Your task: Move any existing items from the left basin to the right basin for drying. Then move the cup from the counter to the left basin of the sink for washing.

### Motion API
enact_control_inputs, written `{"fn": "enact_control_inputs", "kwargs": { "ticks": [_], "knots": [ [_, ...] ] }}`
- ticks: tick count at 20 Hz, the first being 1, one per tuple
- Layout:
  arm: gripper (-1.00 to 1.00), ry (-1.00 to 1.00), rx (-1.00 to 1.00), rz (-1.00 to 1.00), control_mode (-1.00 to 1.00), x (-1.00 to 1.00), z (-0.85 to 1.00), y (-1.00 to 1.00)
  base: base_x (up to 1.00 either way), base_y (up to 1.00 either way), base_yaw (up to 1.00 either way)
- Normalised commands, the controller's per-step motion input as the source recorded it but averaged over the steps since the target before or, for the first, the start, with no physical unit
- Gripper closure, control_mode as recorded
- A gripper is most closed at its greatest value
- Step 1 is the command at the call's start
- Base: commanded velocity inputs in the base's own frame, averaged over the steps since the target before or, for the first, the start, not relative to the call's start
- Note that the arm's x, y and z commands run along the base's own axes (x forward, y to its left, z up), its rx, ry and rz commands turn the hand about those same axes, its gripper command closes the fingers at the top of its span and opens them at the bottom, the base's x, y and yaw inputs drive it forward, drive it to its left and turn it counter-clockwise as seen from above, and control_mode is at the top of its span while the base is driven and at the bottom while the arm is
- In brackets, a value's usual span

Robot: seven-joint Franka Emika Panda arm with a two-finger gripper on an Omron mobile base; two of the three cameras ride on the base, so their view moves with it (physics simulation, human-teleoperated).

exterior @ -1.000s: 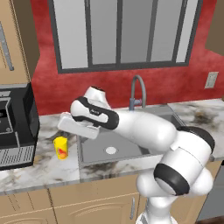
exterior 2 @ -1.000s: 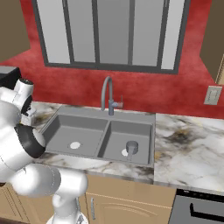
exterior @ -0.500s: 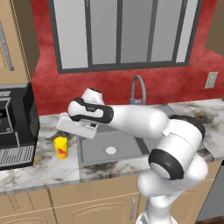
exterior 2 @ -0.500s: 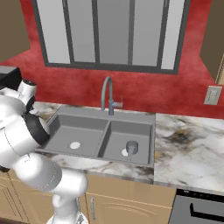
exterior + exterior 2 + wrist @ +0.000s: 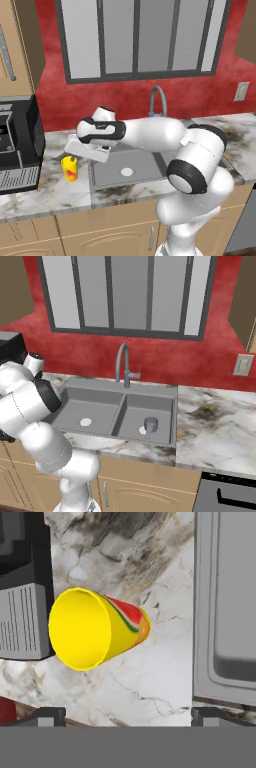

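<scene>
1. The cup [image 5: 69, 168] stands upright on the bench [image 5: 45, 192], between the black appliance [image 5: 17, 145] and the sink [image 5: 117, 411], near the left basin [image 5: 87, 411].
2. The claw [image 5: 127, 714] hovers just above the cup with its tips spread wide apart, holding nothing; seen from the hand, the cup's open mouth sits off to one side, not centred between them.
3. Risk: coming down off-centre, one tip could strike the rim and tip the cup or push it toward the appliance.
4. The left basin looks empty apart from its drain disc; a small grey object [image 5: 150, 424] already sits in the right basin [image 5: 147, 418].
5. The faucet [image 5: 122, 365] stands behind the divider, away from the short path to the basin.
</scene>
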Motion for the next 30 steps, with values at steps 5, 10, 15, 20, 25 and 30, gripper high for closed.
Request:
{"fn": "enact_control_inputs", "kwargs": {
  "ticks": [5,10,15,20,25,30],
  "knots": [
    [-1.00,0.00,0.00,0.00,-1.00,0.18,-0.14,0.12,0.00,0.00,0.00],
    [-1.00,0.00,0.00,0.00,-1.00,0.09,-0.01,0.08,0.00,0.00,0.00],
    [-1.00,0.00,0.00,0.00,-1.00,0.08,-0.01,0.04,0.00,0.00,0.00],
    [-1.00,0.00,0.00,0.00,-1.00,0.12,-0.11,0.00,0.00,0.00,0.00],
    [-1.00,0.00,0.00,0.00,-1.00,0.18,-0.14,0.05,0.00,0.00,0.00],
    [-1.00,0.00,0.00,0.00,-1.00,0.15,-0.07,0.11,0.00,0.00,0.00]
  ]
}}
